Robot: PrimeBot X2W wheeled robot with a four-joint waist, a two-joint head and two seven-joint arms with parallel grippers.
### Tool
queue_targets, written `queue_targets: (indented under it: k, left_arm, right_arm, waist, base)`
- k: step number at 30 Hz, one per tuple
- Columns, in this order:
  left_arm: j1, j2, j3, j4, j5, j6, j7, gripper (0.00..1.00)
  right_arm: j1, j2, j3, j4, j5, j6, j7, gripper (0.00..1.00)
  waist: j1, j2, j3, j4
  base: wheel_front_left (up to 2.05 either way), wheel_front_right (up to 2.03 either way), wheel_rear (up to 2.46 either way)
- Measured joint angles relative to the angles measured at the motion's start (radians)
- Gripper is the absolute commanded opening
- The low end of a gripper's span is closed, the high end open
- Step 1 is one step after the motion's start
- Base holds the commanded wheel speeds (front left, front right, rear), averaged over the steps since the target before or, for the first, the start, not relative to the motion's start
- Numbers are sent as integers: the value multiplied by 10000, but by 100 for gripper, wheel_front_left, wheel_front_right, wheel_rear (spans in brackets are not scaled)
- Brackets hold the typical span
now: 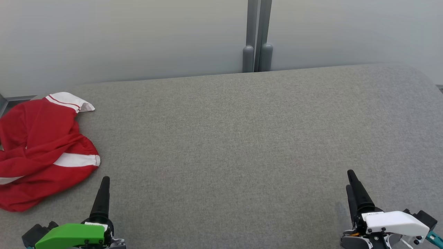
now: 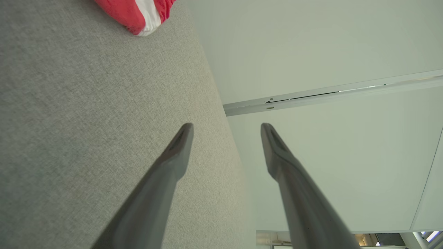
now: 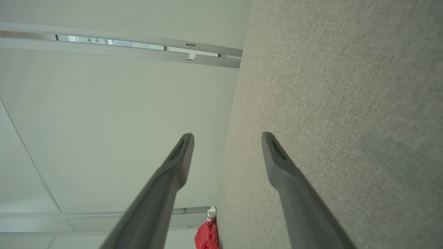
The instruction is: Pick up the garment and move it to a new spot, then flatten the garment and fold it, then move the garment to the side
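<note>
Left hand (image 2: 226, 125) open wide, tapered dark prongs, right hand (image 3: 227, 135) open too, crumpled red white-banded garment (image 1: 41, 148), woven grey surface (image 1: 242, 138)

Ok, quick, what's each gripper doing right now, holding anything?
Left gripper: open, holding nothing; the crumpled red-and-white fabric garment lies apart from it.
Right gripper: open, holding nothing.

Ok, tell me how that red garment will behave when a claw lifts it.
Likely floppy: the red garment lies crumpled in soft folds, so it should sag from one pinch. Probably light: thin-looking fabric. May drag on the textured grey surface.
</note>
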Motion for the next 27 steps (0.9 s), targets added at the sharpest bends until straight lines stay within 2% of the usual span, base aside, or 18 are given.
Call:
queue_targets:
  k: [9,13,27]
  left_arm:
    - [15,8,-196,-90,1697,190,-424,100]
    - [38,10,-330,-111,2475,230,-617,100]
    - [143,134,-792,-148,5271,395,-1183,100]
  right_arm:
    - [-373,-12,244,462,-1753,0,-253,100]
    - [-556,-17,94,738,-3037,0,-355,100]
    - [-851,-31,128,1053,-6431,0,-495,100]
  waist:
    - [0,0,-49,21]
    - [0,0,-77,34]
    - [0,0,-198,72]
  base:
    - [0,0,0]
    - [0,0,0]
    - [0,0,0]
